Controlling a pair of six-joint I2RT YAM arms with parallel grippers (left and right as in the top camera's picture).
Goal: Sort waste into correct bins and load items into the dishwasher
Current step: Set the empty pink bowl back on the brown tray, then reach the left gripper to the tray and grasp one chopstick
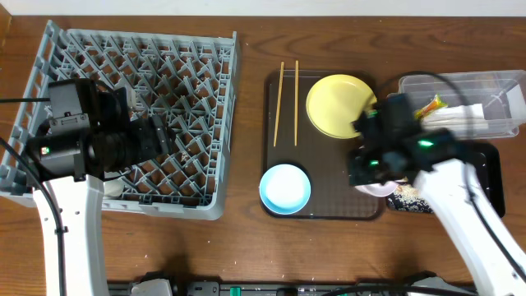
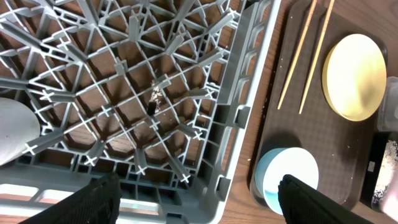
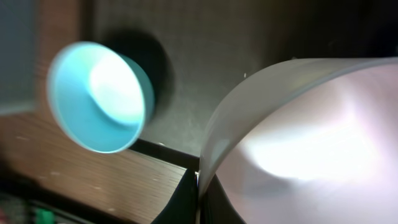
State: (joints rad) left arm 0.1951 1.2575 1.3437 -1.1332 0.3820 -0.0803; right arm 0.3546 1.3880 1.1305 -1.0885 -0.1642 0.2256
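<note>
The grey dish rack (image 1: 197, 99) fills the left side. My left gripper (image 1: 160, 136) hovers over it, open and empty, with the rack's grid below its fingers (image 2: 202, 205). A white rounded item, perhaps the cup (image 1: 113, 187), lies by the middle of the rack's near wall. My right gripper (image 1: 367, 175) is shut on the rim of the white bowl (image 1: 380, 189), seen close up (image 3: 311, 137) between the fingers (image 3: 199, 190). The yellow plate (image 1: 339, 105), two chopsticks (image 1: 279, 103) and the light-blue bowl (image 1: 285, 187) lie on the brown tray (image 1: 329, 181).
The clear tub (image 1: 460, 78) at the back right holds the green-and-orange wrapper (image 1: 431, 105) and the white napkin (image 1: 472, 119). The black tray (image 1: 493, 177) beside the brown tray carries rice scraps (image 1: 407, 197). The light-blue bowl also shows in the right wrist view (image 3: 99, 96).
</note>
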